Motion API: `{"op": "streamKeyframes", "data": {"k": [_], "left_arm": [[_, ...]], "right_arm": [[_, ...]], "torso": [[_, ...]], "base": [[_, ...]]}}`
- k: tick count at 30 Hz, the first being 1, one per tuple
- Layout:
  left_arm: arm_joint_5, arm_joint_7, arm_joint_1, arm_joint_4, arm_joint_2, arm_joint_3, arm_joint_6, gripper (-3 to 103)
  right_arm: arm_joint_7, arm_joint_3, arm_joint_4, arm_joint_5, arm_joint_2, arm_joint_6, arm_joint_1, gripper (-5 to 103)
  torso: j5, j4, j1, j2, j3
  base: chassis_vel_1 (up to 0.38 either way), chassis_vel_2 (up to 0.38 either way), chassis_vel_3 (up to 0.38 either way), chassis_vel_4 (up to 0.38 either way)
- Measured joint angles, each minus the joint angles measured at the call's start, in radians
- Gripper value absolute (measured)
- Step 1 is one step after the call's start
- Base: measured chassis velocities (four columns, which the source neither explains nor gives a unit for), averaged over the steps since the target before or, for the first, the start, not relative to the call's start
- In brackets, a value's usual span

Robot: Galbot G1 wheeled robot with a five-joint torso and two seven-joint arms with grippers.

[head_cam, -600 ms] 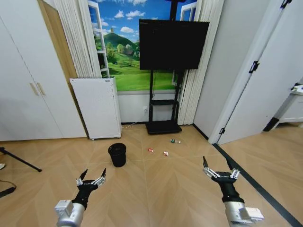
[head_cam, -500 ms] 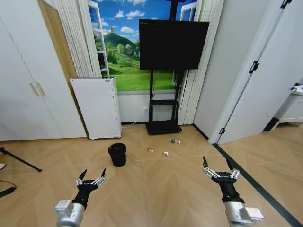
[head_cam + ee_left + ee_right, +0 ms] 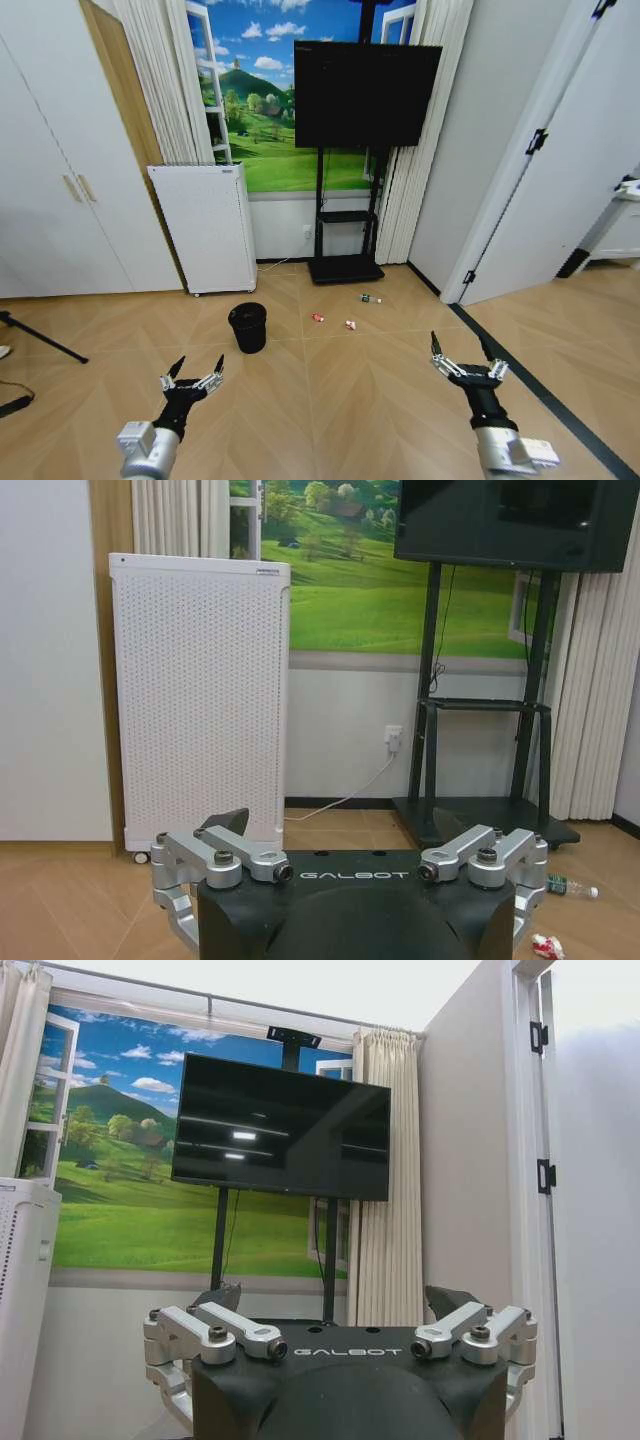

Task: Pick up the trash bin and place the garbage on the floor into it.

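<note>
Trash bin (image 3: 248, 327) judged light, rigid; rim recommended as grasp pt. Left gripper (image 3: 193, 382), right gripper (image 3: 465, 367) noted released, empty.

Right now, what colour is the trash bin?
Black all over, rim included. The trash bin shows best in the head view, standing on the tan herringbone floor.

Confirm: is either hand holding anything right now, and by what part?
Nothing is held. The left hand and right hand are both open and empty, raised above the tan herringbone parquet floor, well short of the small round black trash bin.
</note>
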Motion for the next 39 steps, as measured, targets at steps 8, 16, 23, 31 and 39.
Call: {"op": "streamKeyframes", "data": {"k": [8,16,23,31,39], "left_arm": [[0.006,0.000,0.028,-0.021,-0.009,-0.002,-0.001,100],[0.014,0.002,0.037,-0.032,-0.019,-0.005,-0.004,100],[0.013,0.002,0.046,-0.037,-0.019,-0.010,-0.005,100],[0.015,0.002,0.052,-0.038,-0.020,-0.008,-0.006,100],[0.019,0.002,0.058,-0.038,-0.020,-0.007,-0.007,100]], "right_arm": [[-0.006,0.007,-0.001,0.044,0.000,-0.029,-0.006,100],[-0.027,0.004,-0.008,0.053,0.003,-0.033,-0.005,100],[-0.028,-0.001,-0.016,0.046,0.003,-0.020,-0.001,100],[-0.026,-0.004,-0.022,0.045,0.000,-0.015,0.000,100],[-0.025,-0.008,-0.023,0.043,-0.005,-0.012,0.000,100]], "torso": [[0.0001,0.0001,0.000,0.000,0.000],[0.0001,0.0000,0.000,0.000,0.000],[0.0000,0.0000,0.000,0.000,0.000],[0.0001,0.0000,0.000,0.000,0.000],[0.0001,0.0000,0.000,0.000,0.000]], "base": [[0.000,0.000,0.000,0.000],[-0.006,0.006,0.006,-0.008],[-0.109,0.111,0.134,-0.123],[-0.250,0.244,0.248,-0.238],[-0.342,0.338,0.322,-0.332]]}}
